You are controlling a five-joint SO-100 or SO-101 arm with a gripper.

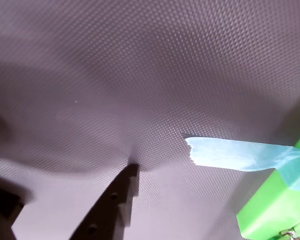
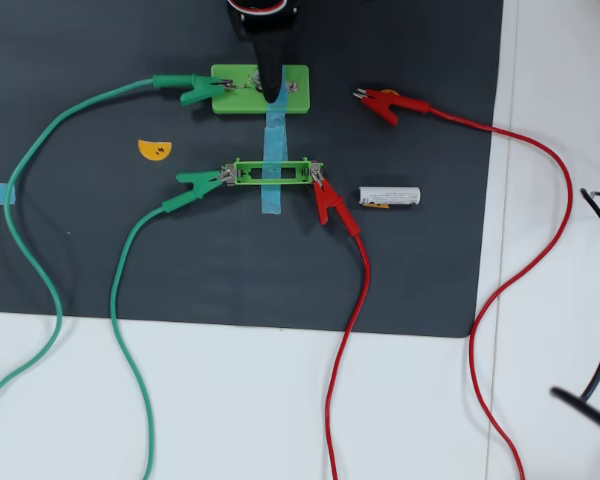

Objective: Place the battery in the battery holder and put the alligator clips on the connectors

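Battery lying outside its holder, arm reaching down from the top edge.

In the overhead view we are seeing the battery (image 2: 390,197) lying flat on the dark mat (image 2: 80,260), right of centre, its long axis running left to right. It is resting just beside the red alligator clip (image 2: 327,200) that is biting the right end of the battery holder (image 2: 273,173); a green alligator clip (image 2: 202,180) is sitting on the left end. The holder is also lying left to right, under a strip of blue tape (image 2: 273,140). The gripper (image 2: 268,92) is pointing down the frame over the wider green block (image 2: 260,89). In the wrist view we are seeing only one dark finger (image 1: 115,200) above the mat, so we cannot tell if the jaws are apart or together.
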